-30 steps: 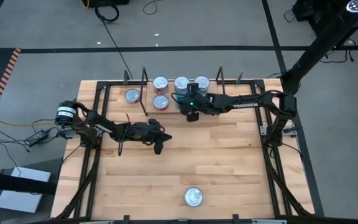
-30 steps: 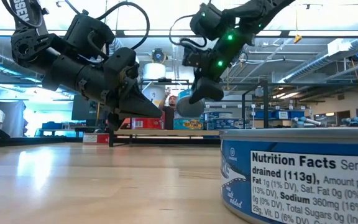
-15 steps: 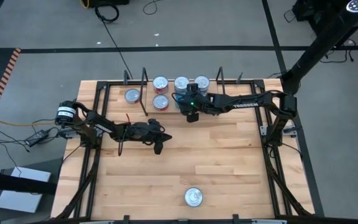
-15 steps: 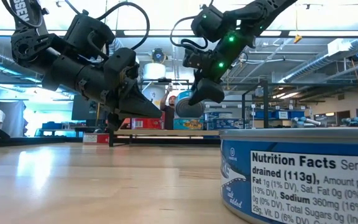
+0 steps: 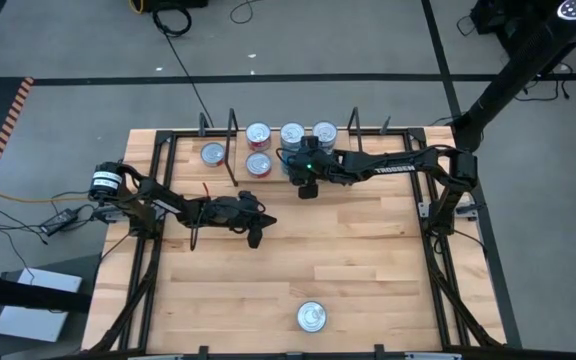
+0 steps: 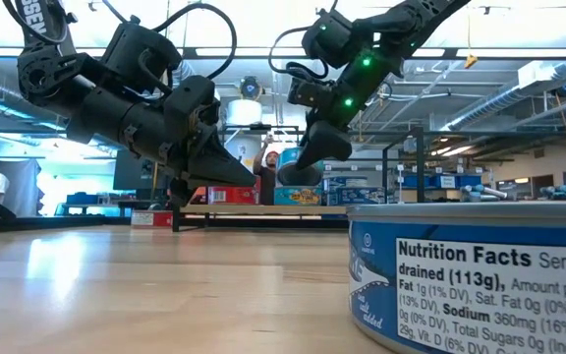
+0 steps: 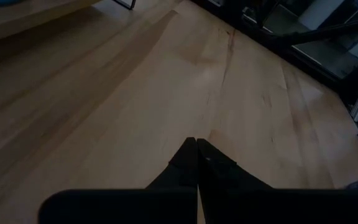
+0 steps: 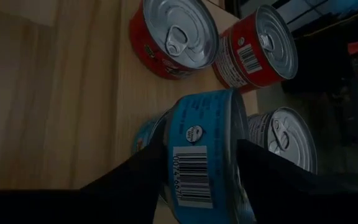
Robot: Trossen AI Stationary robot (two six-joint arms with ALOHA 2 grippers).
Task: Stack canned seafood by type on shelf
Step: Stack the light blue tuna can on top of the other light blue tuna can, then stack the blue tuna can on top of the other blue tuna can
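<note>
On the shelf at the table's far side stand two red tins and blue ones. My right gripper reaches in from the right, open. One finger stands over the lid and one under the bottom of a blue tin. That tin sits on another blue tin. My left gripper hangs shut over the table's left middle, holding nothing.
One tin stands outside the shelf's left wire frame. A blue tin stands alone near the table's front edge, filling the low view's right. Bare wood lies between it and the arms. People show in the room behind.
My right gripper has rolled slightly, and the blue tin between its fingers has sunk a little toward the shelf.
</note>
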